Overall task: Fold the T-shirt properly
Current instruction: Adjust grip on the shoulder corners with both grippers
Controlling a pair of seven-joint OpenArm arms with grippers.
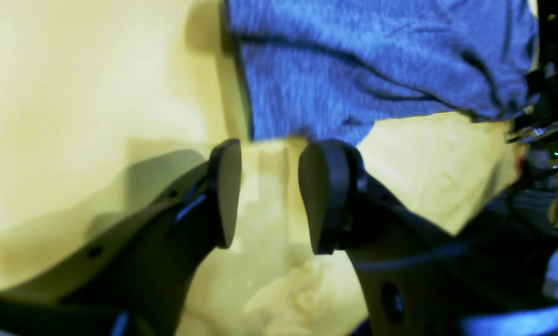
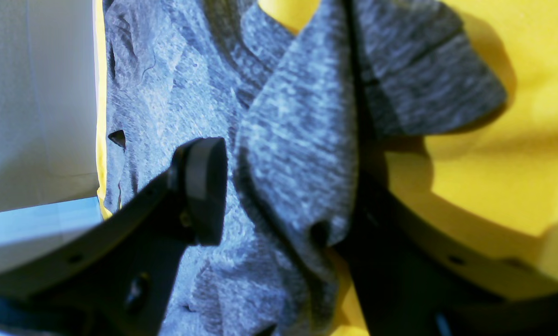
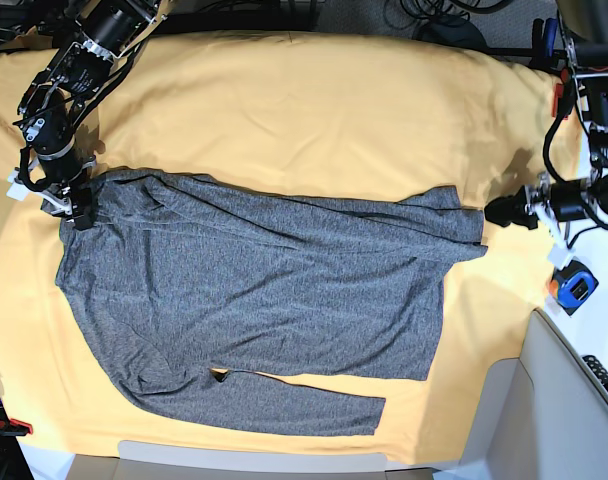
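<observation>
The table [image 3: 284, 90] is covered edge to edge with a yellow-orange cloth sheet [image 3: 314, 110], lightly creased and rucked near the corners. The T-shirt [image 3: 254, 290], heather-grey and long-sleeved, lies spread flat across the middle of the sheet, one sleeve stretched along its near edge and the upper sleeve folded over the body toward the far side. The right gripper [image 3: 72, 205] stands at the garment's corner on the base view's left; in the right wrist view its fingers [image 2: 204, 186] are parted around a raised fold of the grey knit, which fills the gap between them, but they do not yet grip the shirt. The left gripper [image 3: 506, 211] sits just beside the sleeve end on the base view's right; the left wrist view shows its fingers [image 1: 225, 191] apart over bare yellow cloth, holding nothing, the shirt's edge just beyond the tips. A blue and orange object [image 3: 572, 284] lies off the sheet's edge nearby, beside a pale grey panel [image 3: 564, 400]. Cables [image 3: 424, 15] trail behind the far edge.
</observation>
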